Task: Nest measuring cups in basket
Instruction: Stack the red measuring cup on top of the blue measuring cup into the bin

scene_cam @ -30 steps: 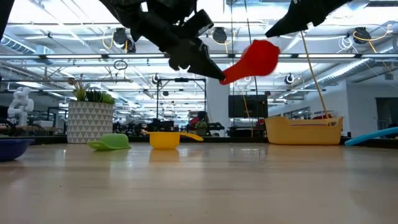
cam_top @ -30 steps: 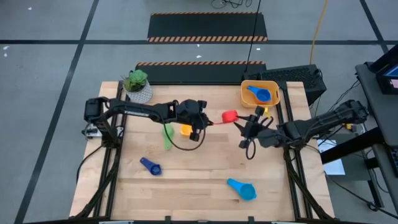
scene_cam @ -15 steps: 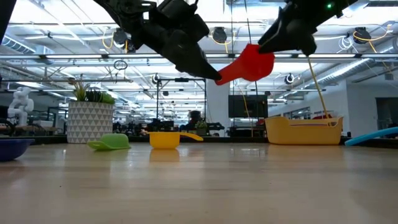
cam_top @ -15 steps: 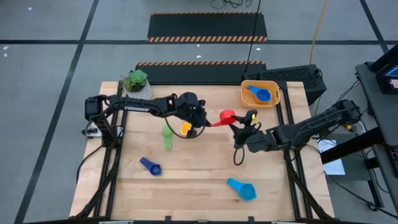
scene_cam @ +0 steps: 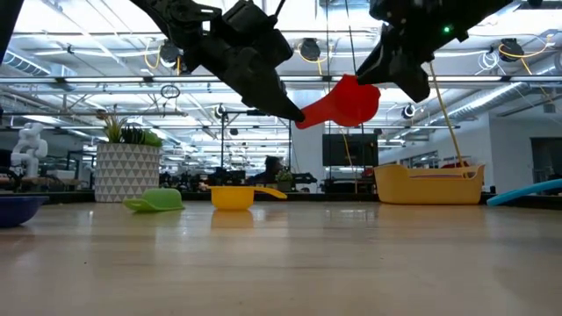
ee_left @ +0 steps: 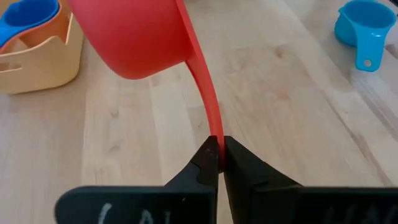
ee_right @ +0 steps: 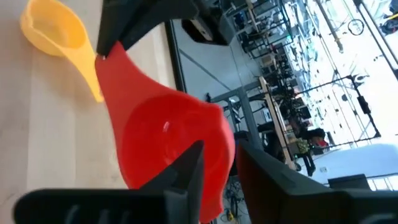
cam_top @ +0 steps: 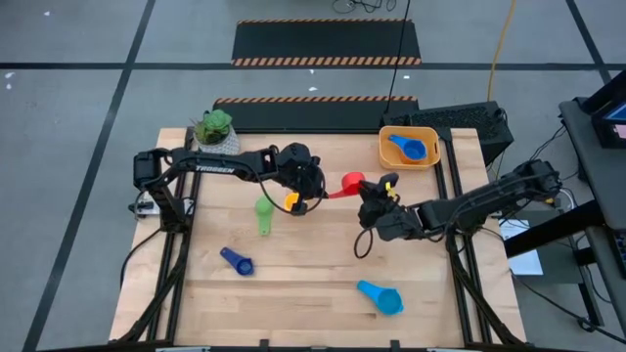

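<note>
Both arms are dark, nearly black, built of slim tubular links joined by chunkier rounded joints. The left arm [cam_top: 220,166], in the left-centre of the high view, carries white lettering along its long link, and its base at the left edge of the tabletop has a blocky black housing above a pale grey part. The right arm [cam_top: 489,200], in the right-centre of that view, has a black cable looping down from near its wrist. In the low view a small green light glows on the right arm at upper right. The left claw [ee_left: 219,163] has two matte black fingers tapering to blunt wedge tips, with faint white handwritten marks on the black bar beneath. The right claw [ee_right: 214,163] has similar flat, angular black fingers.
</note>
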Robot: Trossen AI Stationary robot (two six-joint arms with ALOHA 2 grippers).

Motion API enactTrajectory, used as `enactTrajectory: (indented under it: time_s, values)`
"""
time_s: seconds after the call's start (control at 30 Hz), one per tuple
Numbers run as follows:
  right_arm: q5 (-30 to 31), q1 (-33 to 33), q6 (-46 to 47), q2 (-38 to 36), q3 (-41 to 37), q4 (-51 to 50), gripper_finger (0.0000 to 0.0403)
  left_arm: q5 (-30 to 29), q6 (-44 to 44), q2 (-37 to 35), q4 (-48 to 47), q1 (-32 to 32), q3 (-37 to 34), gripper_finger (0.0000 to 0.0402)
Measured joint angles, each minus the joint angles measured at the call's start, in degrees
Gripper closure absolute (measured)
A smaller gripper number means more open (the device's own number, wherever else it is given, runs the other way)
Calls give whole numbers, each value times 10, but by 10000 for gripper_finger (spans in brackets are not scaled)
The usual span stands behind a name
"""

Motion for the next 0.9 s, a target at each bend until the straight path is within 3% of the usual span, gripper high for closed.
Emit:
enactTrajectory:
  time_s: [0.5,0.67,0.9]
  values:
    - [-46,-39,27,-1,0,-12,382,0,3,0,0,-1,0,380]
    - [-75,-52,35,-1,0,-18,399,2,5,0,-5,-1,0,394]
    - [-78,-57,51,-1,0,-21,401,3,3,0,3,-1,-1,357]
